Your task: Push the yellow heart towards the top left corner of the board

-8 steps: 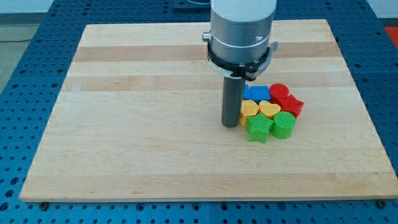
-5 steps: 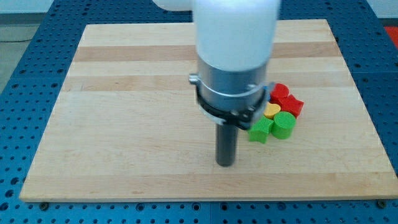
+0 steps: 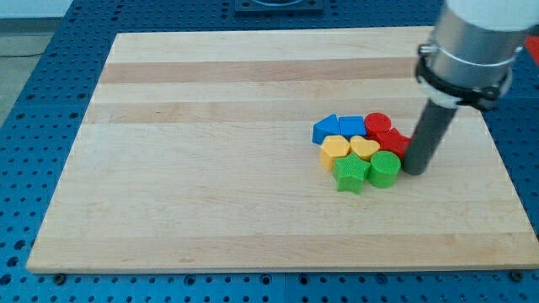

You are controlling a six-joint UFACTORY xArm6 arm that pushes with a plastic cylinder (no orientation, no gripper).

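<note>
The yellow heart [image 3: 365,148] lies in a tight cluster of blocks right of the board's middle. Around it are a yellow hexagon-like block [image 3: 335,150] on its left, a green star [image 3: 349,174] and a green cylinder [image 3: 384,168] below, two blue blocks [image 3: 333,128] above left, and a red cylinder [image 3: 377,124] and red star-like block [image 3: 393,141] above right. My tip [image 3: 416,171] rests on the board just right of the cluster, next to the green cylinder and the red star-like block.
The wooden board [image 3: 210,168] sits on a blue perforated table [image 3: 34,101]. The arm's grey body [image 3: 467,50] hangs over the board's upper right part, close to its right edge.
My tip has swung from the left side of the cluster, down toward the view's bottom, then over to the cluster's right side. The blocks have not visibly moved.
</note>
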